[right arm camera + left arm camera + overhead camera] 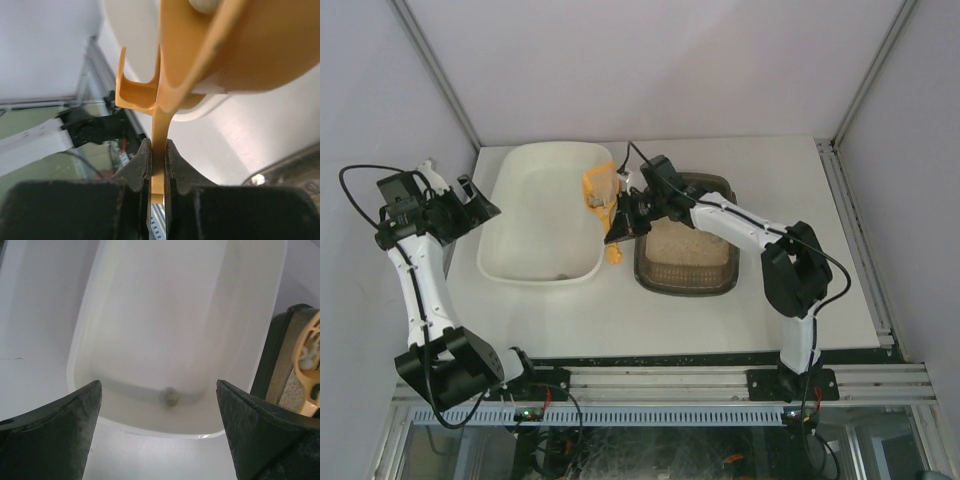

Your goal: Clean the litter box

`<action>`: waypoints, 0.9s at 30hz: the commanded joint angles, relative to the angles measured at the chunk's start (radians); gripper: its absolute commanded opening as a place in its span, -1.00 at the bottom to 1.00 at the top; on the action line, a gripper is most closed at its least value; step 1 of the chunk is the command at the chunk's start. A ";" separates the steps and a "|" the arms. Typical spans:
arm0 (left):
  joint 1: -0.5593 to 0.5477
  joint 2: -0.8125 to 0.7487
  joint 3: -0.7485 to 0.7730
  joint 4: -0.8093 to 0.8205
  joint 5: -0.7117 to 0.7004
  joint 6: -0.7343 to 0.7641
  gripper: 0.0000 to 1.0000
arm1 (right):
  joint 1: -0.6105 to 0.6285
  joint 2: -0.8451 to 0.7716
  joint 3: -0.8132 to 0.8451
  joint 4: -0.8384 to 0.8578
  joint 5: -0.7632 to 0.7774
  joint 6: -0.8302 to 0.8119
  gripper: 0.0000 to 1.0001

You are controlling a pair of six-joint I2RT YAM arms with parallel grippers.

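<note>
The dark olive litter box [718, 282] with beige litter sits right of centre; its corner shows in the left wrist view [278, 340]. My right gripper [620, 225] is shut on the handle of a yellow slotted scoop [601, 189], held between the litter box and the white tub; the wrist view shows the handle [159, 125] clamped between the fingers. A pale lump [306, 356] rests in the scoop head. My left gripper [470, 200] is open and empty at the tub's left side. One grey clump [171, 397] lies in the tub.
The cream-white tub [510, 190] stands left of the litter box, its near rim [150, 432] just ahead of my left fingers. Grey walls enclose the table on three sides. The metal rail [670, 380] runs along the front edge.
</note>
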 commanded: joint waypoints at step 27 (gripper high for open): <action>0.010 -0.067 -0.046 0.142 -0.220 -0.114 0.99 | 0.453 0.427 0.734 -0.924 1.372 -0.410 -1.00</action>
